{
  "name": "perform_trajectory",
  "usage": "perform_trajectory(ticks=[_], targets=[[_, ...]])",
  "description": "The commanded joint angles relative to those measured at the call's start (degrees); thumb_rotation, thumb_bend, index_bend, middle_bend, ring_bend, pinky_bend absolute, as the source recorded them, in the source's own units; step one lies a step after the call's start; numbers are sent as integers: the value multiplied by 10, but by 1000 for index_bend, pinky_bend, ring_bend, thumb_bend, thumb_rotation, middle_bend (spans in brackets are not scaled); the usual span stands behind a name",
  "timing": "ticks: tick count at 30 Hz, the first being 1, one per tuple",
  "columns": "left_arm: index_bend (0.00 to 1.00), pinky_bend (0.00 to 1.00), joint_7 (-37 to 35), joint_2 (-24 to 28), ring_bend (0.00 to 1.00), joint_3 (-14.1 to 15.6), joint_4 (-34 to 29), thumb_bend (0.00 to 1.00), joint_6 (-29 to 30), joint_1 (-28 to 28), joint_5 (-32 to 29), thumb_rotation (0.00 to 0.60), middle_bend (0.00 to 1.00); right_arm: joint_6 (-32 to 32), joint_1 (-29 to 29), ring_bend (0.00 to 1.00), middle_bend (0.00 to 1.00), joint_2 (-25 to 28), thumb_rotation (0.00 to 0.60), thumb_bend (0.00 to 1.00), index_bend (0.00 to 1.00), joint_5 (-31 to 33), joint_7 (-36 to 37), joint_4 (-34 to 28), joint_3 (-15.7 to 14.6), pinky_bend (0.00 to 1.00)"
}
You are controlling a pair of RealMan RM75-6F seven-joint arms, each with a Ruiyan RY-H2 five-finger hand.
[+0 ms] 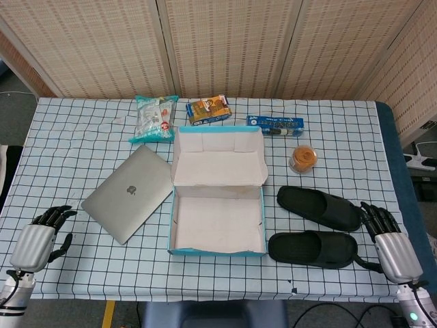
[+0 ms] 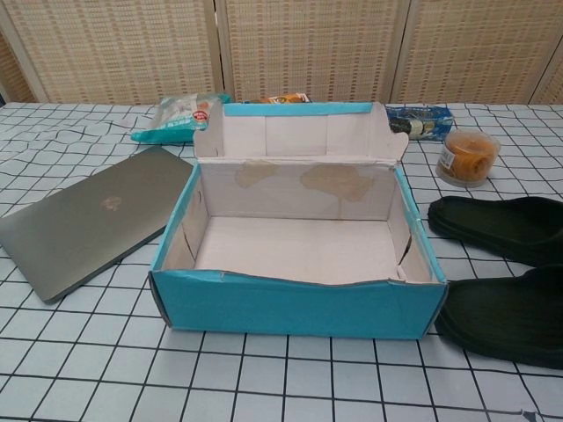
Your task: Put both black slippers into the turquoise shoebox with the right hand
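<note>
The turquoise shoebox [image 1: 217, 251] [image 2: 290, 306] stands with its lid folded back and nothing inside. Two black slippers lie on the cloth to its right: the far slipper [image 1: 318, 208] [image 2: 500, 227] and the near slipper [image 1: 313, 249] [image 2: 506, 316]. My right hand [image 1: 388, 240] hovers at the table's right front corner, just right of the slippers' toes, fingers apart and holding nothing. My left hand [image 1: 39, 237] hangs at the left front edge, fingers loosely curled, holding nothing. Neither hand shows in the chest view.
A silver laptop [image 1: 129, 191] [image 2: 88, 218] lies left of the box. Along the back sit a snack bag [image 1: 153, 117], an orange-and-blue packet [image 1: 208, 110], a blue pack [image 1: 274, 125] and a small tub of orange snacks [image 1: 303, 158] [image 2: 467, 156].
</note>
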Motion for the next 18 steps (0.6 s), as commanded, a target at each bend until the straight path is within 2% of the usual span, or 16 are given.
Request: perform_trajectory(ticks=[1, 7, 18], targets=[[258, 371, 0, 3, 180, 0, -7, 456, 6, 2, 2, 600, 195, -14, 2, 0, 50, 8, 600, 83, 70, -10, 5, -3, -13, 88], [261, 371, 16, -1, 180, -3, -7, 456, 13, 5, -4, 600, 203, -66, 21, 0, 62, 53, 600, 82, 74, -13, 59, -33, -33, 91], [262, 371, 15, 0, 180, -7, -9, 456, 11, 5, -17, 600, 203, -165, 57, 0, 62, 32, 600, 54, 46, 3, 48, -22, -51, 91]])
